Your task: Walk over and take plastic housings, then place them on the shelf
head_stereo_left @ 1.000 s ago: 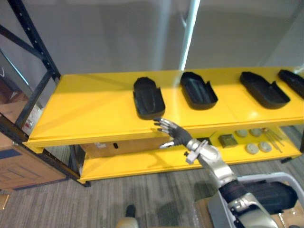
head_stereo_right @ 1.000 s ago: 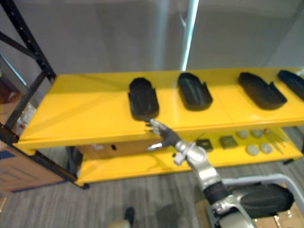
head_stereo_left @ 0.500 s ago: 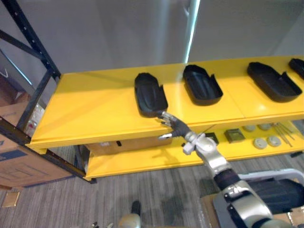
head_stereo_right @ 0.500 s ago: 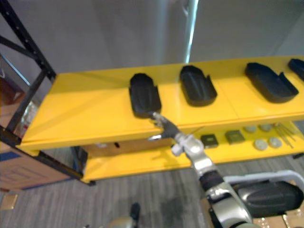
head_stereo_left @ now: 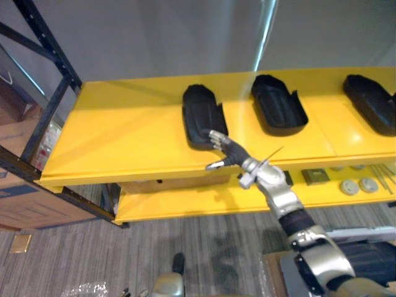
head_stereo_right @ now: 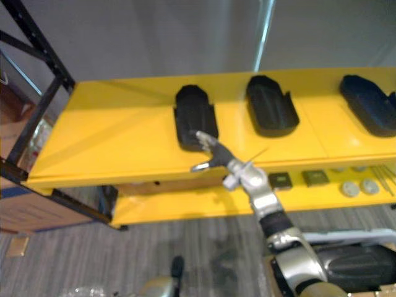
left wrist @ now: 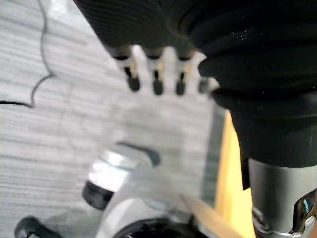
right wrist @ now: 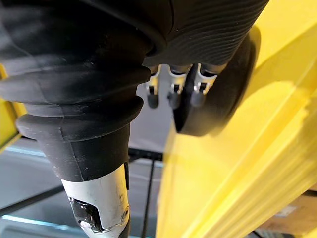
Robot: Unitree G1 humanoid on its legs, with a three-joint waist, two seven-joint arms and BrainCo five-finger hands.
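Grey wall (head_stereo_left: 154, 37), grey carpet (head_stereo_left: 93, 253), seemingly striped

right hand (head_stereo_left: 230, 154) moved forward, now at leftmost housing (head_stereo_left: 201, 111), near end

Running off the right edge: the rightmost housing (head_stereo_left: 371, 108). Hiding the leftmost housing's (head_stereo_left: 199, 111) near end: the right hand (head_stereo_left: 228, 153), possibly touching it. Sitting too small to identify on the lower shelf (head_stereo_left: 185, 207): round parts (head_stereo_left: 348, 186).

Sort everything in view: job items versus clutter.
Job: left housing, middle housing, right housing, all black; yellow top shelf; right hand at the left housing's near end.
Lying about: square parts and round discs on the lower shelf; cardboard box.
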